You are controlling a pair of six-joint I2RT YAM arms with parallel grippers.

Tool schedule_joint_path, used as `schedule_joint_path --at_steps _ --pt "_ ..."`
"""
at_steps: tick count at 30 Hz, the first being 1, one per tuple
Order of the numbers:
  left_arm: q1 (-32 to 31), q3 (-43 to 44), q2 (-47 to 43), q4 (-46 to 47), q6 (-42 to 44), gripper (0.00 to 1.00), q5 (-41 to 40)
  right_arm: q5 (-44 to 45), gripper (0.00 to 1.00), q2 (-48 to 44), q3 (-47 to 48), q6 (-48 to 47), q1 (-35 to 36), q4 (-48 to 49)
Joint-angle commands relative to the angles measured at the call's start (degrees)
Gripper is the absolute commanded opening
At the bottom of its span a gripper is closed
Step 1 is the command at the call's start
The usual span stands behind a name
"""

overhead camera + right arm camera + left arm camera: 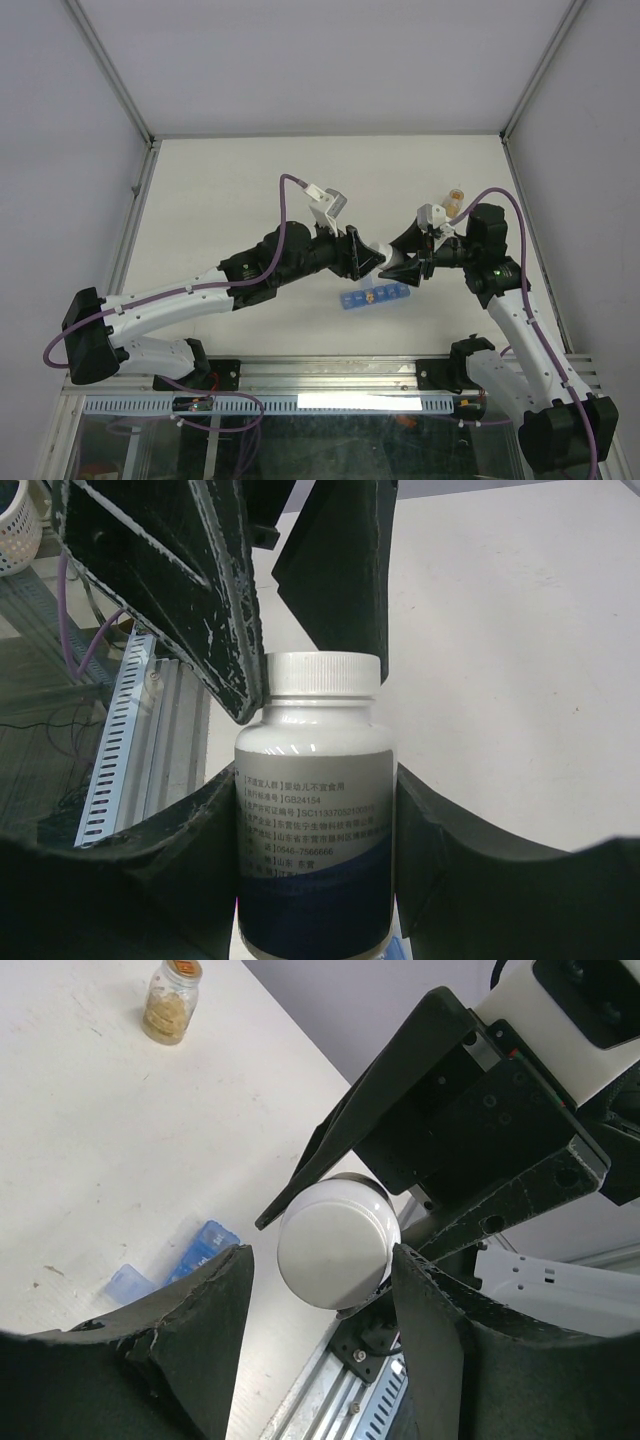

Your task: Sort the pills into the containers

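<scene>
right gripper is clamping the white bottle by its labelled body, jaws roughly half open, and holding it above the counter. left gripper is straddling the bottle's white cap with jaws part open, a sliver of gap showing on one side. blue pill-organiser strip is lying flat on the counter just on the near side of both grippers, while the amber jar is standing well apart.

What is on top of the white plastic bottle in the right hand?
A white ribbed screw cap closes the white plastic bottle; the left hand has its black fingers either side of it. Cap and opaque walls hide the contents.
</scene>
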Motion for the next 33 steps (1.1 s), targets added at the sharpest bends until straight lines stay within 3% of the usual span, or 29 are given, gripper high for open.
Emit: schedule_joint_path --at_steps 1,7,15,18,21,26,28,30,33 --pt "-0.5 2.6 -0.6 2.3 -0.1 0.57 1.9 -0.1 0.00 -0.1 2.7 -0.8 -0.2 1.2" --pt "-0.5 2.3 -0.1 3.4 -0.1 0.47 3.6 -0.4 0.00 -0.1 2.7 -0.8 -0.2 1.2" --pt "-0.5 0.0 -0.4 8.3 4.6 0.19 10.5 -1.1 0.00 0.0 2.7 -1.2 -0.2 0.9" --pt "-0.3 -3.2 -0.6 13.9 13.7 0.16 21.2 -1.9 0.00 0.1 2.7 -1.7 -0.2 0.5" --pt "0.4 -5.3 -0.6 15.8 26.8 0.05 34.4 -2.2 0.00 -0.1 2.7 -1.8 -0.2 0.3" --pt "2.9 -6.3 -0.4 12.1 47.5 0.04 46.1 -2.7 0.00 0.0 2.8 -2.0 -0.2 0.2" --pt "5.6 -5.3 0.0 11.9 49.1 0.08 48.2 -2.7 0.00 -0.1 2.9 -2.1 -0.2 0.1" --pt "8.7 -4.3 0.5 13.9 46.6 0.23 50.3 -2.8 0.00 0.0 2.9 -2.1 -0.1 0.1" --pt "11.5 -5.4 0.2 21.6 39.2 0.72 49.6 -2.9 0.00 0.1 2.9 -2.3 -0.2 -0.1"
